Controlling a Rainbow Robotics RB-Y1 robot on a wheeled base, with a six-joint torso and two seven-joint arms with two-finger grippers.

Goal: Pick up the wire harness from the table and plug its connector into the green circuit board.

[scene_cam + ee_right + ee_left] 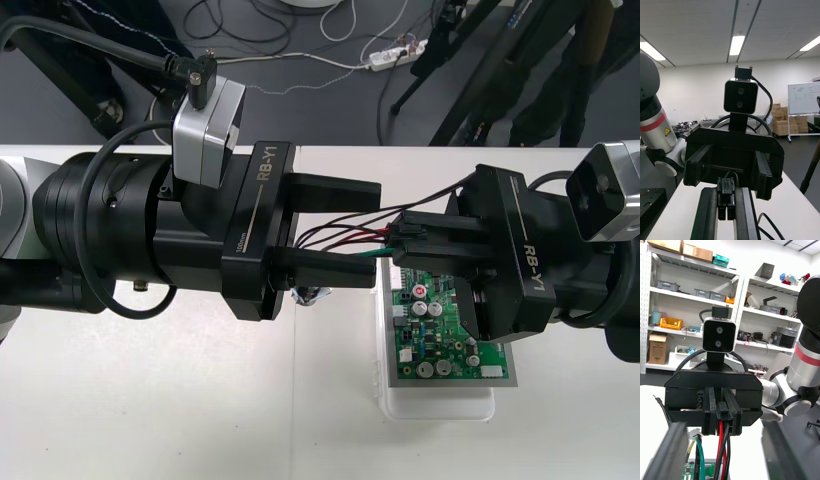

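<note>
Right gripper pinches the plug between its 2 fingers, held above the green board. Left gripper spread; the wires pass between its fingers, apparently untouched. Pickup done; insertion remains.

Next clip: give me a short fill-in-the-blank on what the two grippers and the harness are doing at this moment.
1. The right gripper is shut on the small black ____ at the end of the wires.
2. The left gripper has its fingers ____, with the wires running between them.
3. The green circuit board, partly under the right gripper, sits on a ____ base.
Missing words: plug; open; white.
</note>
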